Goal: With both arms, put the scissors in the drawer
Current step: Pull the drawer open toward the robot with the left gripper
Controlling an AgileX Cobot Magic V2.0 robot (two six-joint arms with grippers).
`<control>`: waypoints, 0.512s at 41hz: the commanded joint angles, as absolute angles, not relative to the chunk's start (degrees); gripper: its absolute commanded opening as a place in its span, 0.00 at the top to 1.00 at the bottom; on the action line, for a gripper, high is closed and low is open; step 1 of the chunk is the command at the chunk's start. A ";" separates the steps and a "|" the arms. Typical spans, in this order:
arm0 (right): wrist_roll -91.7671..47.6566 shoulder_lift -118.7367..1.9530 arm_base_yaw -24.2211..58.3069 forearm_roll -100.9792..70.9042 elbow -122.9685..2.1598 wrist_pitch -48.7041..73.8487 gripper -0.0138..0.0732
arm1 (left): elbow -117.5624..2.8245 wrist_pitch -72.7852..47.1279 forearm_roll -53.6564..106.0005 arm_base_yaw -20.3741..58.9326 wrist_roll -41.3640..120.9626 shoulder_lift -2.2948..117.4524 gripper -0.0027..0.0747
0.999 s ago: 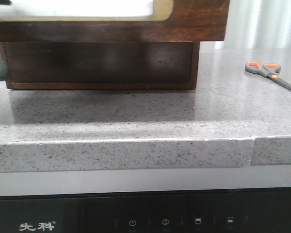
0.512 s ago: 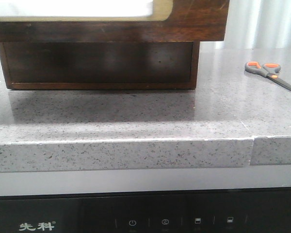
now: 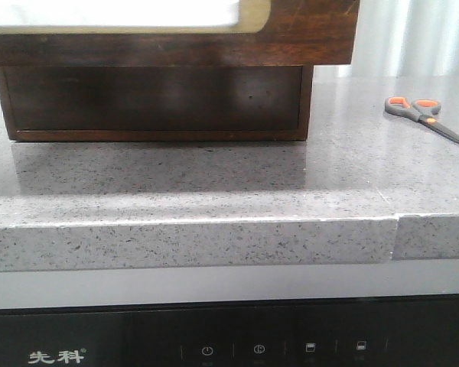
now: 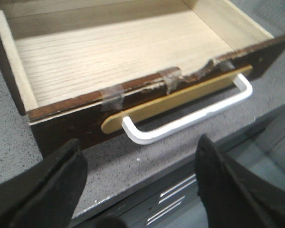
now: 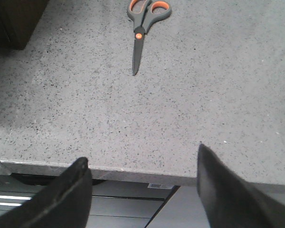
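I saw the small scissors lying closed on the grey desk, well apart from the open drawer; both grippers' fingers were spread empty, and I judged them light, stiff, best pinched at the pivot.

Speckled grey stone countertop before pale curtains.

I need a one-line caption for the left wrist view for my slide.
Left gripper, jaws open, facing the pulled-out, empty drawer and its white handle.
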State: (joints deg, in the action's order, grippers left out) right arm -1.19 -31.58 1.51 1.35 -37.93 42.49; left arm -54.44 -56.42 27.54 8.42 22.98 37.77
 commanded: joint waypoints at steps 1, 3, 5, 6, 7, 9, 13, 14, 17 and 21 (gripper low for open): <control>-1.57 -32.11 1.24 1.92 -39.80 38.71 0.27 | -56.67 -52.38 20.08 15.86 18.65 37.91 0.36; -1.57 -32.11 1.24 1.92 -39.80 38.71 0.27 | -56.67 -51.94 13.39 19.19 15.01 37.91 0.36; -1.57 -32.11 1.24 1.92 -39.80 38.71 0.27 | -56.67 -51.94 8.70 22.54 11.92 37.91 0.36; -1.57 -32.11 1.24 1.92 -39.80 38.71 0.27 | -56.67 -51.94 7.43 24.13 11.07 37.91 0.36; -1.57 -32.11 1.24 1.92 -39.80 38.71 0.27 | -56.67 -51.45 7.16 25.17 10.43 37.91 0.36; -1.57 -32.11 1.24 1.92 -39.80 38.71 0.27 | -56.67 -50.12 7.28 26.97 9.52 37.91 0.36; -1.57 -32.11 1.24 1.05 -39.80 38.87 0.27 | -56.67 -46.77 8.79 28.86 9.51 37.91 0.36; -1.57 -32.11 1.24 0.94 -39.80 38.87 0.27 | -56.67 -45.92 8.79 29.17 9.51 37.91 0.36; -1.57 -32.17 1.24 1.00 -39.80 38.31 0.27 | -56.67 -44.49 8.79 29.23 9.51 37.91 0.36; -1.57 -32.48 1.24 1.00 -40.06 37.30 0.27 | -56.67 -43.70 8.79 29.23 9.51 37.91 0.36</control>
